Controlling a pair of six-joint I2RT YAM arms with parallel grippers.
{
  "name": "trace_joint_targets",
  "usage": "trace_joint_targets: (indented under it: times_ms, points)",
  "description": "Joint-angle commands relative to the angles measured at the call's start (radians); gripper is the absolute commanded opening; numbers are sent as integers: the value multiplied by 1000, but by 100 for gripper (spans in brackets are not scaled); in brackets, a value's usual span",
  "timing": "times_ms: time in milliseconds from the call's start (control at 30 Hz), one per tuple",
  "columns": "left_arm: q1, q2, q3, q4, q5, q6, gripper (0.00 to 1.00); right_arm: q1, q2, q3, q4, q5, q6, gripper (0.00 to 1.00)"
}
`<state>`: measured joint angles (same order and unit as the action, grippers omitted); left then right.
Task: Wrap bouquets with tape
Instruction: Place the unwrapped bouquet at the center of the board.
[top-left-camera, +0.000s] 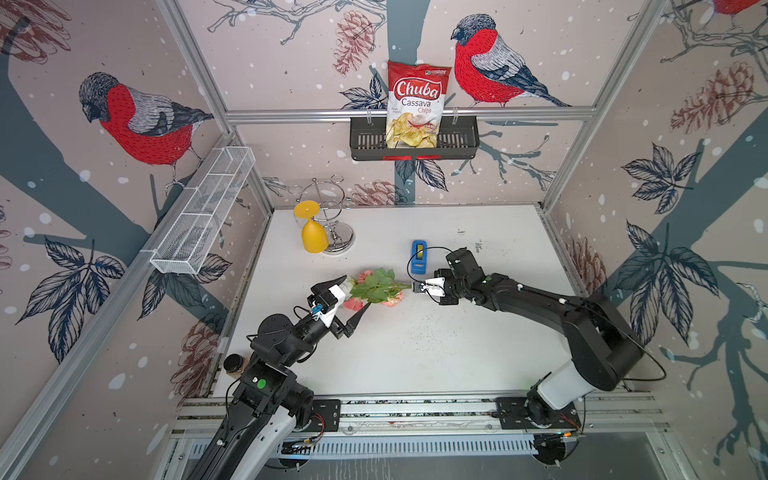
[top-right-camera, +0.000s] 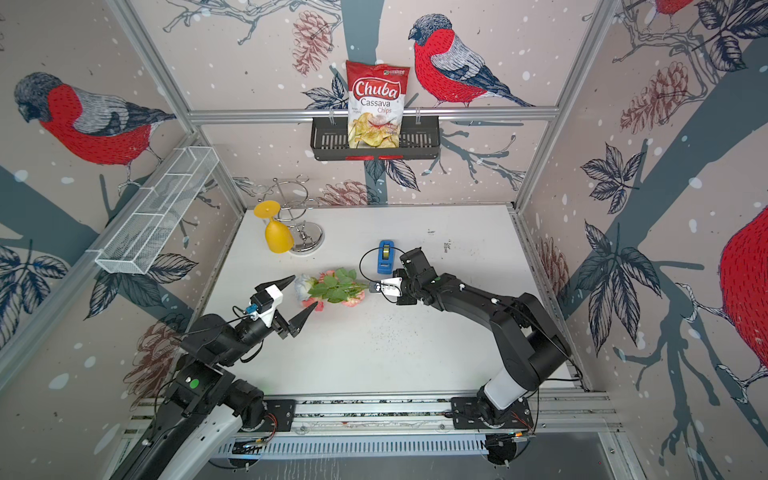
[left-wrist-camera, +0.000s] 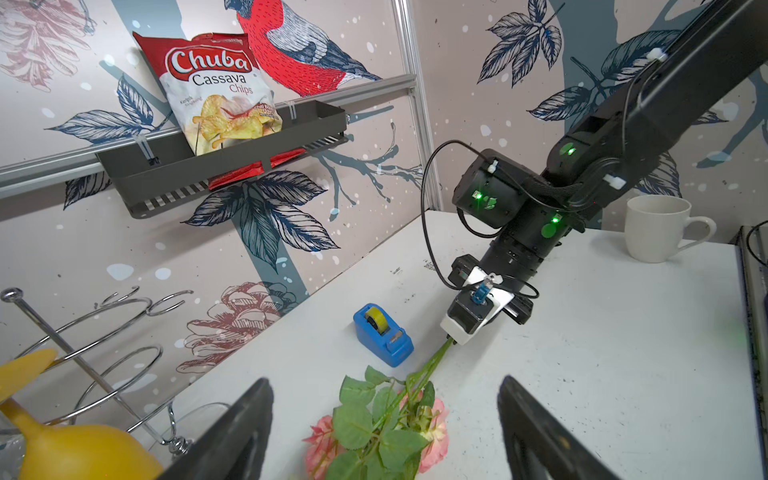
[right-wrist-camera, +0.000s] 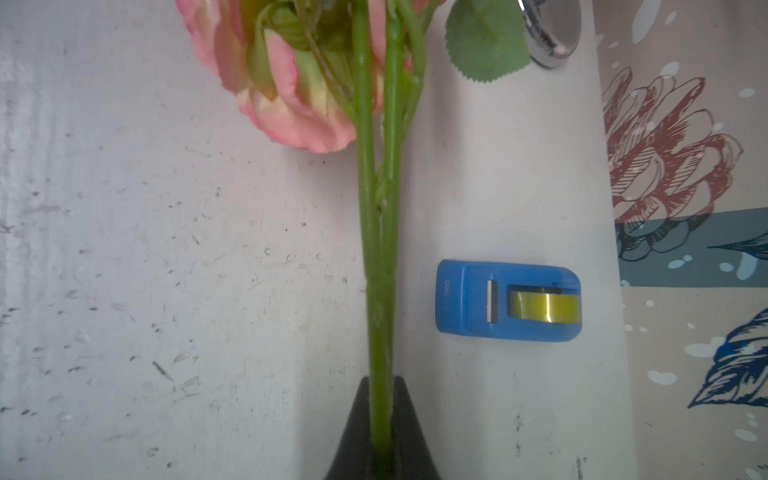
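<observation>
**Bouquet held by its stems, tape close by**

While the right pincer (top-left-camera: 417, 286) is closed on the ends of the green stems, the bouquet (top-left-camera: 376, 289) lies across the middle of the white table (top-left-camera: 457, 345), with its blooms toward the left arm. In the right wrist view the stems (right-wrist-camera: 376, 249) run straight between the two black fingers (right-wrist-camera: 409, 432), and a pink bloom (right-wrist-camera: 291, 108) rests on the table farther along.

The left pincer (top-left-camera: 357, 294) stands wide. In both top views its two black fingers are on either side of the bloom end of the bouquet; one tip is near the white flower (top-right-camera: 302, 284) and the other tip is near a pink bloom at the front. I cannot tell if the tips touch the petals. In the left wrist view both fingers (left-wrist-camera: 245, 432) frame the leaves and blooms (left-wrist-camera: 374, 432), and they are apart from them there.

The tape (top-left-camera: 419, 257) sits in a blue dispenser on the table, just beside the stems on the far side, close to the right wrist. The yellowish roll (right-wrist-camera: 542, 306) shows in its slot.

Farther back on the left, a yellow goblet (top-left-camera: 312, 235) hangs upside down on a chrome wire rack (top-left-camera: 332, 208). A chips bag (top-left-camera: 415, 104) stands in a black basket (top-left-camera: 365, 143) on the back wall. A white mug (left-wrist-camera: 656, 228) shows in the left wrist view only.
</observation>
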<state>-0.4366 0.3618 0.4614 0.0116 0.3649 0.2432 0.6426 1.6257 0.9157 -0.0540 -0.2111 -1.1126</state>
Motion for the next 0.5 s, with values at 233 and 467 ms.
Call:
trace_joint_targets:
  times_ms: [233,467]
  points:
    - [-1,44,18,-7,-14,43,84,-7,173,130,72,-179,-63,0]
    - [-1,92,26,-18,-16,65,84,5,310,272,-69,-193,-70,0]
